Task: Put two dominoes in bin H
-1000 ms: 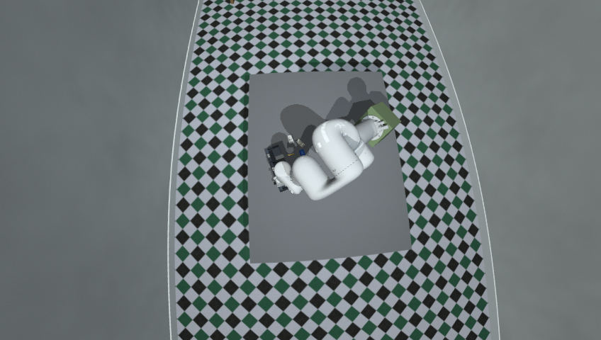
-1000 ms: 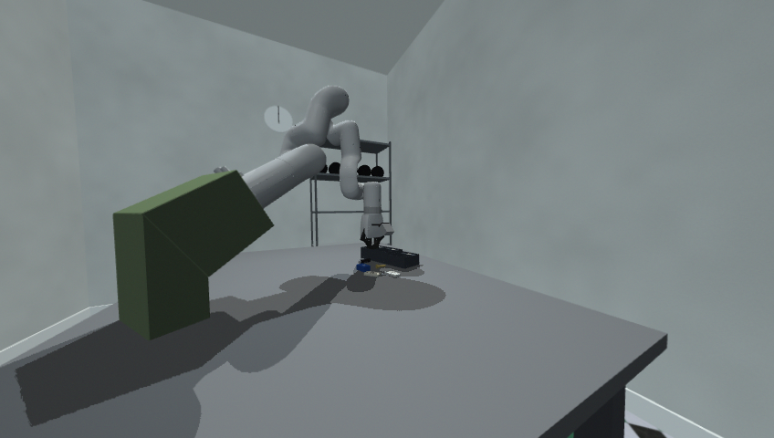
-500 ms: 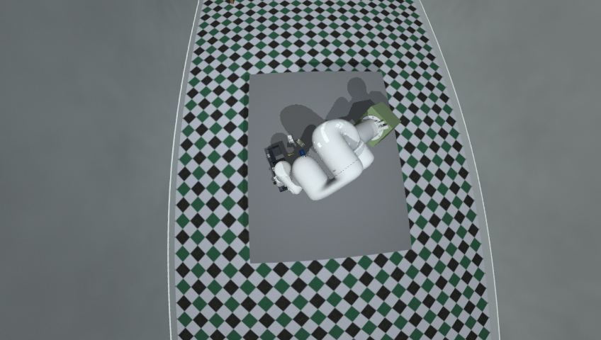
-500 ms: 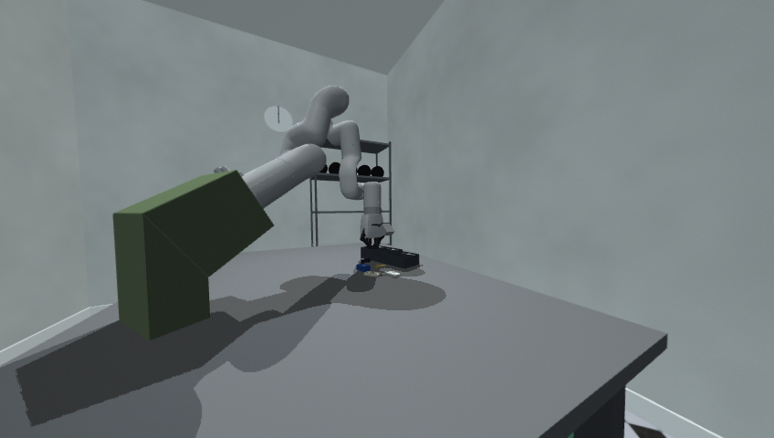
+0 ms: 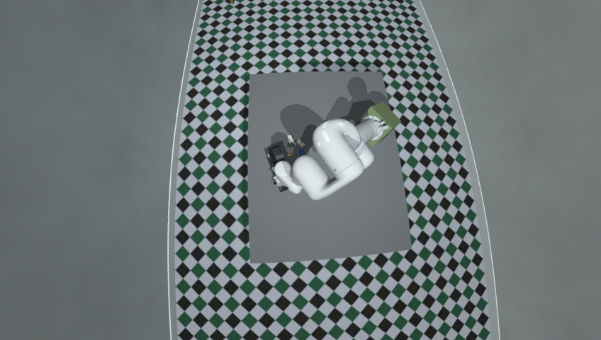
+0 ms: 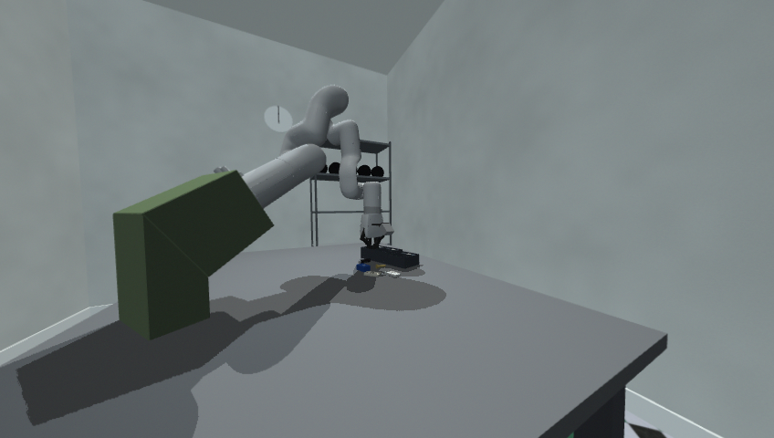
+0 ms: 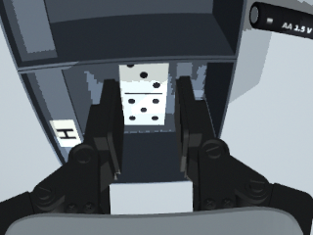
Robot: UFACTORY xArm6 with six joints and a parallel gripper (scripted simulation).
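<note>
In the wrist view a white domino [image 7: 145, 94] with black pips lies between my gripper's [image 7: 149, 92] fingers, with a narrow gap on each side. The fingers stand slightly open and do not touch it. It is inside the dark bin's compartment labelled H [image 7: 66, 133]. The bin [image 5: 273, 156] stands at the left of the grey table, and also shows in the exterior view [image 6: 390, 255]. My gripper [image 6: 372, 239] hangs straight down over the bin's far end. Two more dominoes [image 5: 290, 138] [image 5: 300, 143] lie on the table beside the bin.
A black battery [image 7: 282, 19] lies on the table just right of the bin. A small blue object [image 5: 302, 151] lies near the dominoes. The bin has a second, empty compartment [image 7: 137, 14] next to H. The arm's green base [image 5: 381, 122] stands at the table's right.
</note>
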